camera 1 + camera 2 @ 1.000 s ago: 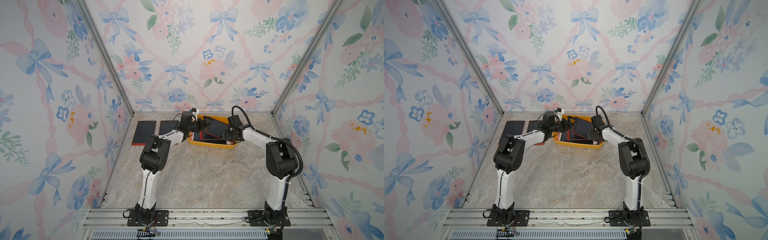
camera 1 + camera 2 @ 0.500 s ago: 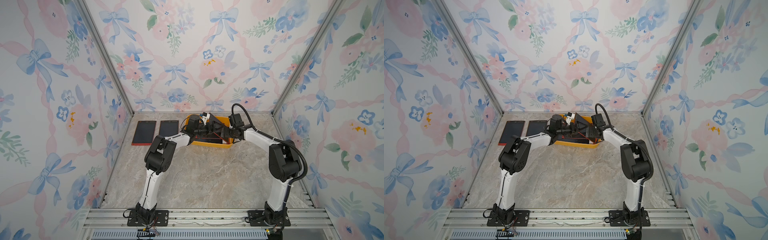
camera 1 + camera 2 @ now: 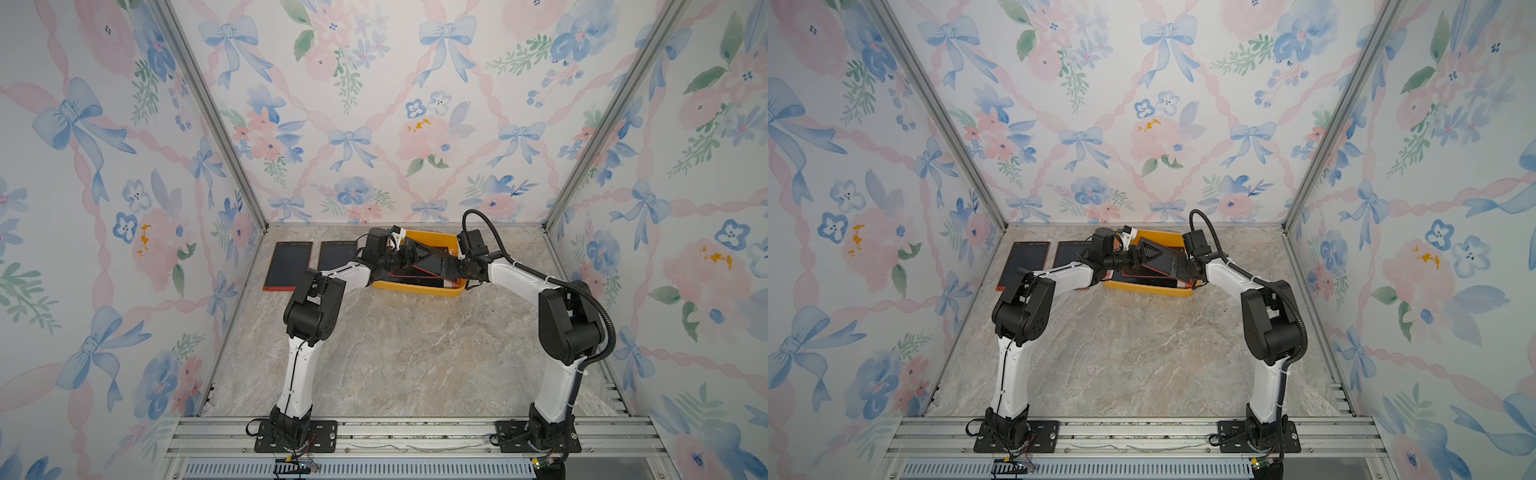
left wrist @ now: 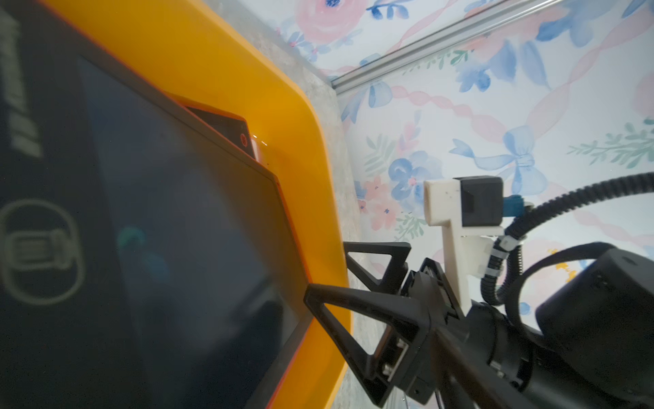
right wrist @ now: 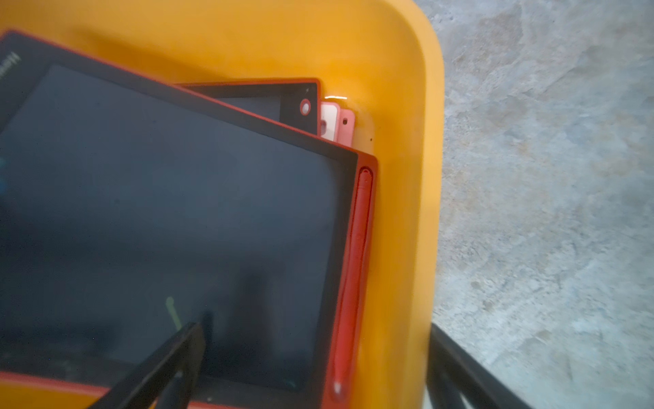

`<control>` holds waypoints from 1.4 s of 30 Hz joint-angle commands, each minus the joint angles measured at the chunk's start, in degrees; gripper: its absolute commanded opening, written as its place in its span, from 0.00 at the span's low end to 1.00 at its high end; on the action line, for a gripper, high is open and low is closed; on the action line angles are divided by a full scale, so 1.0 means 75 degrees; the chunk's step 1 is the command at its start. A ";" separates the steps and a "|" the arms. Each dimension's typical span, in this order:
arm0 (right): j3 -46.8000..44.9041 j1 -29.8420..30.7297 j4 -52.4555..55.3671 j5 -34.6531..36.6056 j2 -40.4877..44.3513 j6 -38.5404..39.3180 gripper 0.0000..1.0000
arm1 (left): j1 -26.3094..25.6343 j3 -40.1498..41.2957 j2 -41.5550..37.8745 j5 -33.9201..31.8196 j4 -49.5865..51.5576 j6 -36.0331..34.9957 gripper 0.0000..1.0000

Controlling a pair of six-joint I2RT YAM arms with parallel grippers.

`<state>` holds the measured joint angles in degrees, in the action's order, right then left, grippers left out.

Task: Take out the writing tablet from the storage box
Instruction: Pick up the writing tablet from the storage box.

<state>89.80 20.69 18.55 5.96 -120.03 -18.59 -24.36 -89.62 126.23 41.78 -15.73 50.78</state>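
At mid-frame in both top views, the shallow, glossy orange storage box (image 3: pixel 415 290) sits on the marbled tabletop (image 3: pixel 395 353). It holds a tilted, red-framed, dark-screened writing tablet (image 5: pixel 177 194). Both bent arms reach in from opposite sides, with the left end effector (image 3: pixel 417 254) and right end effector (image 3: pixel 444 266) spread wide.

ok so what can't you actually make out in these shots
How many tablets lie in the storage box: the top tablet covers all but corners, right wrist view.
Near end of the tablet beside the box: behind the left arm, both top views.
Whether the right fingers touch the top tablet: blurred, right wrist view.
Bezel print: blurred, left wrist view.
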 commanded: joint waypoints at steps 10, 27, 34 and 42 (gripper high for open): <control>-0.0185 0.0126 0.0003 -0.0153 0.0184 0.0147 0.97 | 0.0355 -0.1106 0.0345 -0.0315 0.2425 -0.2223 0.87; -0.0071 0.0135 0.0049 -0.0150 0.0119 0.0123 0.97 | 0.0481 -0.1106 0.0142 -0.1180 0.3068 -0.2762 0.41; -0.0056 0.0135 0.0050 -0.0139 0.0125 0.0138 0.97 | 0.0530 -0.1034 -0.0037 -0.1270 0.3081 -0.2771 0.12; -0.0090 0.0126 0.0063 -0.0059 0.0262 0.0183 0.97 | 0.0570 -0.1011 -0.0120 -0.1136 0.3071 -0.2677 0.01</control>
<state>88.75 20.80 18.61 5.61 -119.20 -18.35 -20.95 -97.12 126.34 36.07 5.65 32.40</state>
